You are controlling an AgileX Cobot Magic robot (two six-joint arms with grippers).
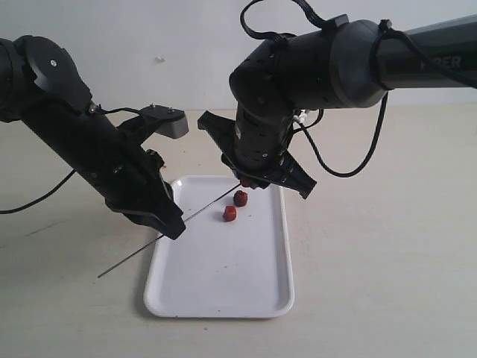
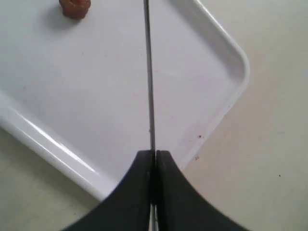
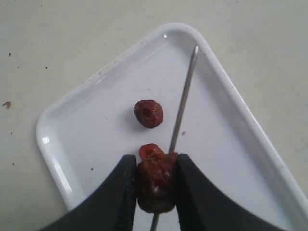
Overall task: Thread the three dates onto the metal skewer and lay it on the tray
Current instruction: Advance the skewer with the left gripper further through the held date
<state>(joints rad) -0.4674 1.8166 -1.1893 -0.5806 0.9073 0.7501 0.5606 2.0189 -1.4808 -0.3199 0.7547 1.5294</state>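
pale table (image 1: 387, 283), white wall (image 1: 149, 30) behind. the skewer (image 1: 209, 206) slants from lower left to upper right over the tray (image 1: 223, 298), pinched in the closed left gripper (image 1: 175, 227); right gripper (image 1: 250, 181) clamps a date (image 3: 155, 185) on the skewer.

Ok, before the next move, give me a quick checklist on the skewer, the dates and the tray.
1. Left pincer shut on the metal skewer: ok.
2. Right pincer shut on the held date: ok.
3. Skewer actually through the held date: ok, the tip sticks out beyond it.
4. Loose date and second loose date lying on the tray: ok.
5. All three dates threaded: not ok.
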